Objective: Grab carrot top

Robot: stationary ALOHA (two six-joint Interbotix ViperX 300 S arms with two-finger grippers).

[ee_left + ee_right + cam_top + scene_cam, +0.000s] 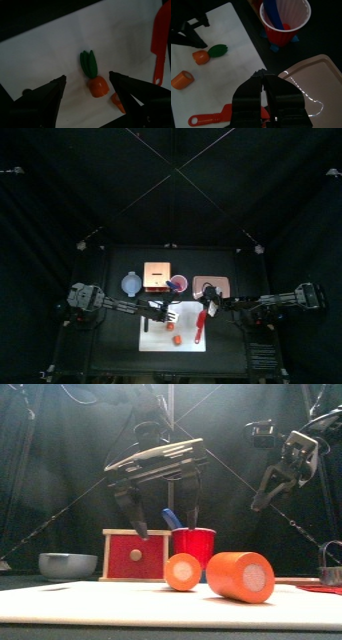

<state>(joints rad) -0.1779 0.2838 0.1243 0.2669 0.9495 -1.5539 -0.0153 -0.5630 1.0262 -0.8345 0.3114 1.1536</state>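
Observation:
The carrot top (95, 80), an orange stub with green leaves, lies on the white cutting board (47, 55). It also shows in the top view (170, 326), the front view (183, 571) and the right wrist view (203, 55). My left gripper (87, 76) hovers open just above it, one jaw on each side, not touching. A second carrot piece (117, 100) lies close by and looks larger in the front view (241, 576). My right gripper (261, 76) is shut and empty, raised over the board's right edge next to the pink tray.
A red knife (201, 326) lies on the board's right side. Behind the board stand a grey bowl (131, 282), a red box (158, 273), the red cup holding a blue tool, and a pink tray (211, 288).

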